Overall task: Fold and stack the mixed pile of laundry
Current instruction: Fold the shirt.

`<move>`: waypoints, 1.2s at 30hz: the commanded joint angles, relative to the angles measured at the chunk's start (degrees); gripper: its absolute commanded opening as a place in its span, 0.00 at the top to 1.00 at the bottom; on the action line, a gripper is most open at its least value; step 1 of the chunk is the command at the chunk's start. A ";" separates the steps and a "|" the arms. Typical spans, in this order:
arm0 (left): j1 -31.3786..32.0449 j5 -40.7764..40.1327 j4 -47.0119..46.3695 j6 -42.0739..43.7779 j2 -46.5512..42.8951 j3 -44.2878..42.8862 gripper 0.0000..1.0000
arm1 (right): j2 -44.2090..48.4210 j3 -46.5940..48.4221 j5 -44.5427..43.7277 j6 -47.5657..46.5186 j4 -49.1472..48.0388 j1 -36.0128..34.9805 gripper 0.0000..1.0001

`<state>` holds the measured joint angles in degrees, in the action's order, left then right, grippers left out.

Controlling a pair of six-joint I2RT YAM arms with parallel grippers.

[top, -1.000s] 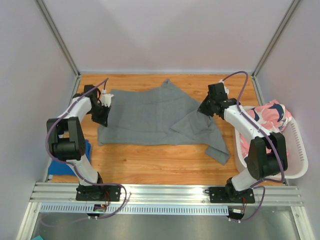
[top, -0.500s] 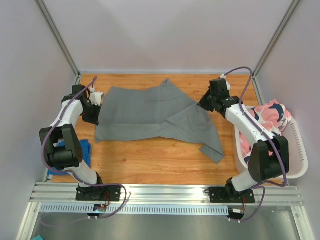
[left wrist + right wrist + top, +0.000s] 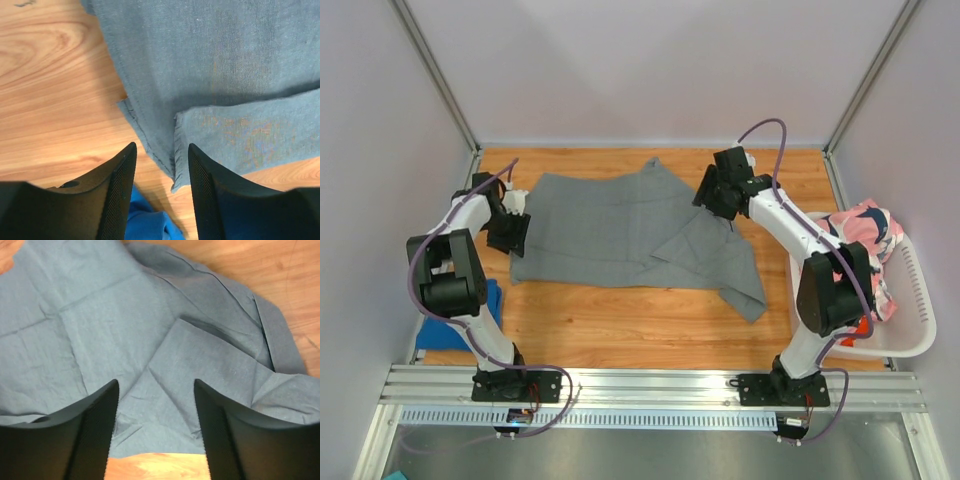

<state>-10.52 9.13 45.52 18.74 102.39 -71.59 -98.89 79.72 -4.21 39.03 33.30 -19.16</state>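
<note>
The long grey garment (image 3: 620,225) of the mixed laundry pile lies spread on the wooden table, its right part folded over toward the front (image 3: 745,280). My left gripper (image 3: 510,235) hovers at its left edge, jaws open, and the grey hem corner (image 3: 175,165) lies on the table below the gap (image 3: 162,150). My right gripper (image 3: 712,195) hangs open above the grey cloth's (image 3: 125,315) upper right, nothing between its fingers (image 3: 156,385). A bright blue garment (image 3: 492,300) sits at the table's left front, also seen as blue cloth (image 3: 150,225) under the left fingers.
A white slotted basket (image 3: 915,310) stands at the right, holding a pink patterned garment (image 3: 865,228) and a bit of orange cloth (image 3: 860,328). Frame posts and walls bound the table. Bare wood (image 3: 620,320) shows in front of the grey garment.
Both grippers were shut on the grey garment's edges and now stand open, the cloth let go. The right gripper has shifted left over the cloth; the left one has moved slightly left.
</note>
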 commanded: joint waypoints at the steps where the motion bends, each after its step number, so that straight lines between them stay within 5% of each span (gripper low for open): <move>1: -0.29 -1.21 2.73 -0.46 -5.00 -2.59 0.46 | 3.96 6.84 -8.17 -7.73 8.60 -3.60 0.34; 6: -0.20 0.89 8.26 2.26 -13.08 2.50 0.45 | 12.55 -0.23 -13.19 -7.48 19.69 -4.66 0.35; 10: 0.94 1.69 11.26 3.75 -16.87 8.56 0.48 | 21.18 -10.62 -14.60 -3.88 22.33 -4.83 0.60; 12: 1.91 0.20 10.82 5.07 -18.10 12.34 0.48 | 23.91 -13.88 -14.95 -2.30 22.42 -4.84 0.62; 16: 5.33 0.99 8.46 8.93 -20.29 16.65 0.46 | 27.61 -20.56 -12.85 2.70 20.41 -4.84 0.52; 24: 21.24 -18.07 -9.81 20.71 -26.36 28.87 0.39 | 28.58 -30.41 -7.65 9.75 13.73 -4.66 0.46; 28: 22.92 -25.82 -17.38 25.02 -24.96 32.04 0.38 | 28.32 -31.73 -11.87 10.54 15.56 -4.66 0.44; 36: 22.92 -26.09 -22.14 25.03 -21.62 33.98 0.39 | 27.70 -35.60 -19.69 8.96 20.93 -4.84 0.42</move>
<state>12.25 -15.18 27.59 42.61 79.50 -37.93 -71.57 45.56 -19.00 46.94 52.25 -23.92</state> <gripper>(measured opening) 0.617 0.578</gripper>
